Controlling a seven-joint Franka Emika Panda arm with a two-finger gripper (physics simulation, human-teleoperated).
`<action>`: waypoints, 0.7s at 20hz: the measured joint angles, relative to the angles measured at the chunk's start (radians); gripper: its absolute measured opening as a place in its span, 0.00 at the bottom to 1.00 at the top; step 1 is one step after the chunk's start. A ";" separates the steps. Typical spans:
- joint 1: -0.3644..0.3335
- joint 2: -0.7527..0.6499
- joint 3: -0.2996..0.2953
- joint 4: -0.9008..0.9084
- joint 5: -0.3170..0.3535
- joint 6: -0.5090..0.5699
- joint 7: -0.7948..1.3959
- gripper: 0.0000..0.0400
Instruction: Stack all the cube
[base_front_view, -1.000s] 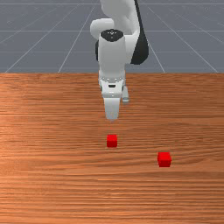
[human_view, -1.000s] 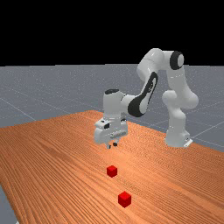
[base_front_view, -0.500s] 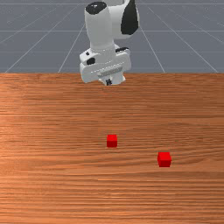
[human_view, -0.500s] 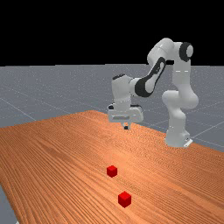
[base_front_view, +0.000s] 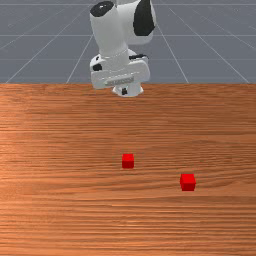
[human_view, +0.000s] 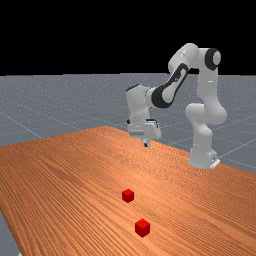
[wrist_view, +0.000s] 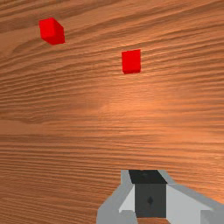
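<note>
Because the gripper (human_view: 146, 145) hangs tilted above the table (human_view: 65, 170), finger spread indeterminable, an uncorrected descent could shove the nearer red cube (base_front_view: 128, 161) askew; the farther red cube (base_front_view: 188, 182) sits well apart, both unstacked on the wood.

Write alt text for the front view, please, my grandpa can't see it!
A red cube sits near the middle of an orange-brown wood table, a second red cube nearer, toward the front view's right. Behind them, the Panda gripper hovers, touching neither.
</note>
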 joint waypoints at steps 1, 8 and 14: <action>0.001 0.004 0.002 0.004 0.002 0.006 0.019 0.00; 0.010 0.260 0.025 0.132 0.068 0.166 0.037 0.97; 0.006 0.579 0.048 0.395 0.111 0.165 0.064 1.00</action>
